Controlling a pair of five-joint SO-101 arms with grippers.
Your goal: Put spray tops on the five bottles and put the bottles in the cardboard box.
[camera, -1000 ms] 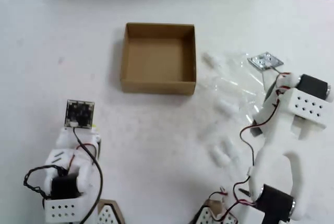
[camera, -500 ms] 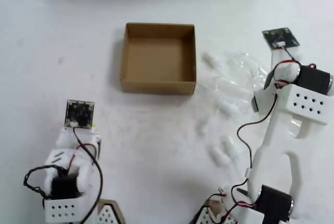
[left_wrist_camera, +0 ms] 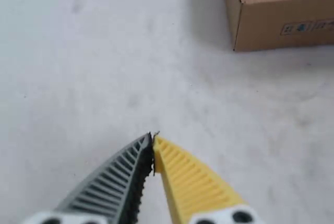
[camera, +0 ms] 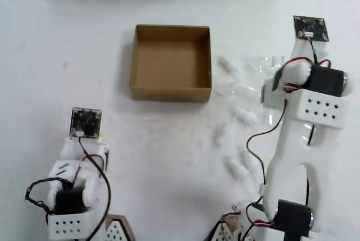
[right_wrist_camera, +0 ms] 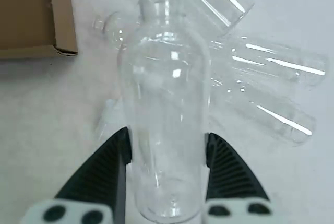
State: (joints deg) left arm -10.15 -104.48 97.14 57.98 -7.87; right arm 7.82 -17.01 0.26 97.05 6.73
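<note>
My right gripper (right_wrist_camera: 167, 132) is shut on a clear bottle (right_wrist_camera: 167, 104), one black finger on each side, the open neck pointing away. Other clear bottles (right_wrist_camera: 266, 83) lie on the table just beyond it, to the right of the cardboard box (right_wrist_camera: 31, 15). From above, the right arm (camera: 298, 117) stretches over the bottle pile (camera: 247, 75), and several white spray tops (camera: 236, 165) lie loose near it. The open box (camera: 169, 92) has nothing inside. My left gripper (left_wrist_camera: 153, 140) is shut with nothing in it, low over bare table near the box corner (left_wrist_camera: 276, 20).
The left arm (camera: 79, 157) sits folded at the front left. Bare white table lies between it and the box. Cardboard pieces (camera: 115, 227) stick up at the front edge by the arm bases.
The right arm has stretched forward toward the far side of the table and its wrist has turned straight. The left arm has not moved.
</note>
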